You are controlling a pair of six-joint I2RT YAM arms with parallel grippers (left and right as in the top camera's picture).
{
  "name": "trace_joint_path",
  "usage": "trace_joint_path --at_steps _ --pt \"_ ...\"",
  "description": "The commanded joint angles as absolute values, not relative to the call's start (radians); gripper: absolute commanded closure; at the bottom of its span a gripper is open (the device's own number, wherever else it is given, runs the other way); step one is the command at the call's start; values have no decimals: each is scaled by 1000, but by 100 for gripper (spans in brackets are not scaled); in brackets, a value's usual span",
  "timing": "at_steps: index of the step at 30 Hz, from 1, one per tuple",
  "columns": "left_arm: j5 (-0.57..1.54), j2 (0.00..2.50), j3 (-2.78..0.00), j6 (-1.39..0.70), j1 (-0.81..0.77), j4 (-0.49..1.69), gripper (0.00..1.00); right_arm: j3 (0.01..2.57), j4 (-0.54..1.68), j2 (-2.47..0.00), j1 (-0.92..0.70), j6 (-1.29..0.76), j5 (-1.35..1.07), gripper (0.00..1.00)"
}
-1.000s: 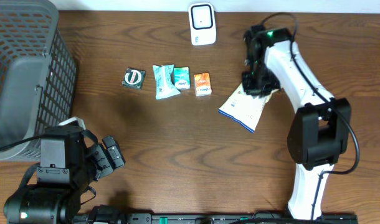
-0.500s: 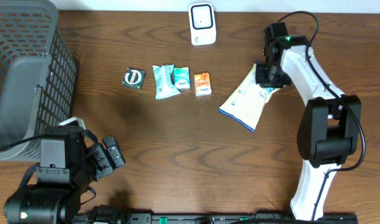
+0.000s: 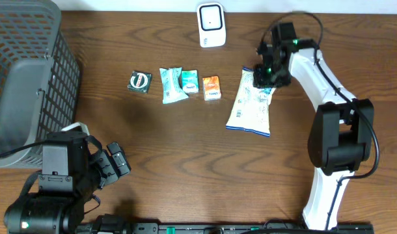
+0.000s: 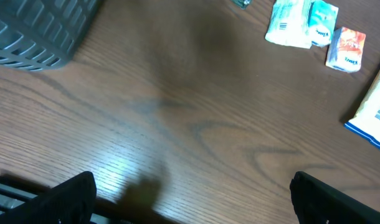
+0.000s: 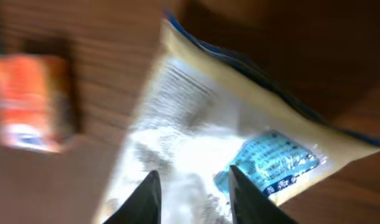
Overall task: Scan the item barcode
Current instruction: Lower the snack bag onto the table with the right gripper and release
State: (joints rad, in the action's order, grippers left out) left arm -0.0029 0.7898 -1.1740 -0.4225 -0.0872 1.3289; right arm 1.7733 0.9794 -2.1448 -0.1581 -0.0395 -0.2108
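Moved since a second ago: bag (image 3: 249,104), turned from a slant to nearly upright in the frame and shifted left, nearer the row of packets; right gripper (image 3: 268,70) with it, now over the bag's top end.

Otherwise, left to right in the overhead view:

- **Upper left:** grey basket (image 3: 29,71), at the edge of the table (image 3: 185,175).
- **Lower left:** left gripper (image 3: 118,164), spread wide, holding nothing, above bare wood.
- **Left of centre, upper half:** a row of small things. First a black packet (image 3: 139,81), then two teal packets (image 3: 174,84) touching each other, then an orange packet (image 3: 211,88) just beside them.
- **Top centre:** white scanner (image 3: 211,25), standing apart above the row.
- **Right of centre:** bag lying flat on the wood, white with a blue edge. Near the orange packet on its right, below and right of the scanner, touching neither.
- **At the bag's top end:** right gripper, fingers (image 5: 146,199) parted a little over the printed face. Flat bag showing through the gap in the blurred wrist view. No telling from that blur whether either finger touches it.
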Motion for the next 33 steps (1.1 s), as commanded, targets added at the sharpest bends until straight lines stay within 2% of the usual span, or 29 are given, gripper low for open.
trace_joint_path --at_steps 1,7,14,21,26,33 --pt "-9 790 -1174 -428 -89 1331 2 1932 1064 -2139 -167 -1 -254 69" --pt "-9 790 -1174 -428 -89 1331 2 2062 1271 -2139 -171 -2 -290 68" --pt "-9 790 -1174 -428 -89 1331 2 1974 1476 -2140 -203 -2 -297 68" --pt "-9 790 -1174 -428 -89 1331 2 1769 1444 -2140 -237 -7 -279 66" --pt "-9 790 -1174 -428 -89 1331 2 1665 1414 -2140 -239 -22 -254 57" --pt "-9 790 -1174 -428 -89 1331 2 1628 1358 -2140 -232 -84 -104 57"
